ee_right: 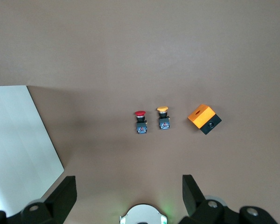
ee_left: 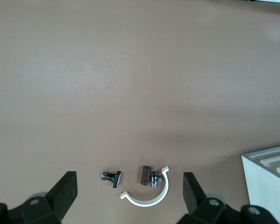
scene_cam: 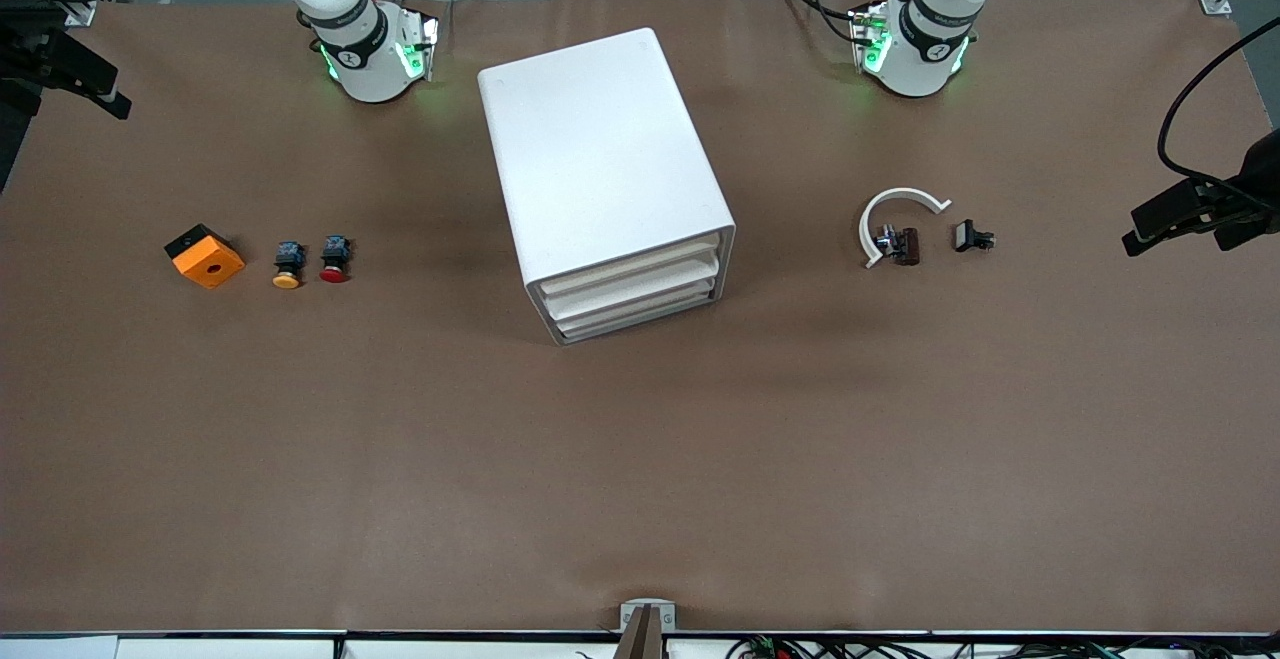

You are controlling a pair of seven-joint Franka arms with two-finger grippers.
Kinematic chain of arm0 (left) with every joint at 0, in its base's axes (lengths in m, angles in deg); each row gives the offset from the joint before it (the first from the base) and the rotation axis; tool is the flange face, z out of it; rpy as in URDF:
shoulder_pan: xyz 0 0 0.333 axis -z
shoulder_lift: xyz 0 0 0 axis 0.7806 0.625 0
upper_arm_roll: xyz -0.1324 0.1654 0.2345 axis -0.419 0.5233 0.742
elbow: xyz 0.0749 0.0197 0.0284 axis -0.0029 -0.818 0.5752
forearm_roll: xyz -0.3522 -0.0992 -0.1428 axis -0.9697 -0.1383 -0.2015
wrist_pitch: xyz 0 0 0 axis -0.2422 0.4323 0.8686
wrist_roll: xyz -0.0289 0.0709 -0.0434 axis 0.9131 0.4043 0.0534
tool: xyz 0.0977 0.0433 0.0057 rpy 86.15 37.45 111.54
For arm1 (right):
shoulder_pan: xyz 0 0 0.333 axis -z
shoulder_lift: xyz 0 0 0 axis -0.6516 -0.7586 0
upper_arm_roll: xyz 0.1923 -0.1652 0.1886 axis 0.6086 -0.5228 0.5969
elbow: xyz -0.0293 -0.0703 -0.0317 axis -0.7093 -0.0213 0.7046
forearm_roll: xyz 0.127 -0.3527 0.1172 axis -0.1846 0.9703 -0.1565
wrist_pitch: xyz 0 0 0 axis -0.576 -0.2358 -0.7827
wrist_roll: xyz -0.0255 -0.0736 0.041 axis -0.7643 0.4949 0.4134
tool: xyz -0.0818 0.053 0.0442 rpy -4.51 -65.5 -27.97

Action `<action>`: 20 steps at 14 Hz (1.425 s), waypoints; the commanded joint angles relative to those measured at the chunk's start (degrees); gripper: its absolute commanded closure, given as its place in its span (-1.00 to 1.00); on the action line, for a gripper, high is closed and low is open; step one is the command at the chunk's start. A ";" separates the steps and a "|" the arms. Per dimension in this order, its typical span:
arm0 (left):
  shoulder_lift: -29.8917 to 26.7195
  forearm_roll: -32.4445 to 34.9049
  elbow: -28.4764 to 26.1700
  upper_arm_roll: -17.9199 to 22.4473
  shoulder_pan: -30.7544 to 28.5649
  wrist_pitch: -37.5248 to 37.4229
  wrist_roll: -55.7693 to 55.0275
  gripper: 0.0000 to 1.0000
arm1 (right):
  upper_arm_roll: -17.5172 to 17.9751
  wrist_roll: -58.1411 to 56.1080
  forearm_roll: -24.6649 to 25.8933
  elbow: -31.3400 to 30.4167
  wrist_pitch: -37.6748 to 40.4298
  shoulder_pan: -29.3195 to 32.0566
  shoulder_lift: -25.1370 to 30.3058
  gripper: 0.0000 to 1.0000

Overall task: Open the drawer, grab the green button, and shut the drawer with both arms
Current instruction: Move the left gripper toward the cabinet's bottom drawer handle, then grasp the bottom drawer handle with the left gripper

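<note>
The white cabinet (scene_cam: pixel 600 179) stands mid-table with its three drawers facing the front camera, all shut. The drawer (scene_cam: pixel 640 324) is the lowest one. The green button is hidden. A corner of the cabinet shows in the left wrist view (ee_left: pixel 270 179) and its top in the right wrist view (ee_right: pixel 14 149). My left gripper (ee_left: pixel 129 195) is open and empty, high over small parts at the left arm's end. My right gripper (ee_right: pixel 129 196) is open and empty, high over small parts at the right arm's end. Both grippers show in the front view.
At the right arm's end lie an orange box (scene_cam: pixel 205 256), a yellow-capped button (scene_cam: pixel 287 266) and a red-capped button (scene_cam: pixel 335 259). At the left arm's end lie a white curved clip (scene_cam: pixel 895 209), a brown part (scene_cam: pixel 903 245) and a small black part (scene_cam: pixel 972 237).
</note>
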 commanded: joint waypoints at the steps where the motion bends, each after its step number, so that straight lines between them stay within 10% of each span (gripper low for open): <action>1: -1.12 1.00 -0.85 -0.22 0.00 -0.54 0.82 -1.00 | 0.76 -0.84 0.05 -0.79 -0.27 0.91 1.23 -1.00; 6: 2.65 -2.67 -0.93 -3.20 0.44 0.86 1.00 -1.00 | 0.84 -0.14 -1.10 -0.26 1.41 0.81 1.32 -1.00; 20: 34.99 -23.59 -0.93 -19.81 3.51 38.29 16.78 -1.00 | -0.47 4.18 -1.10 -0.52 1.15 2.04 1.23 -1.00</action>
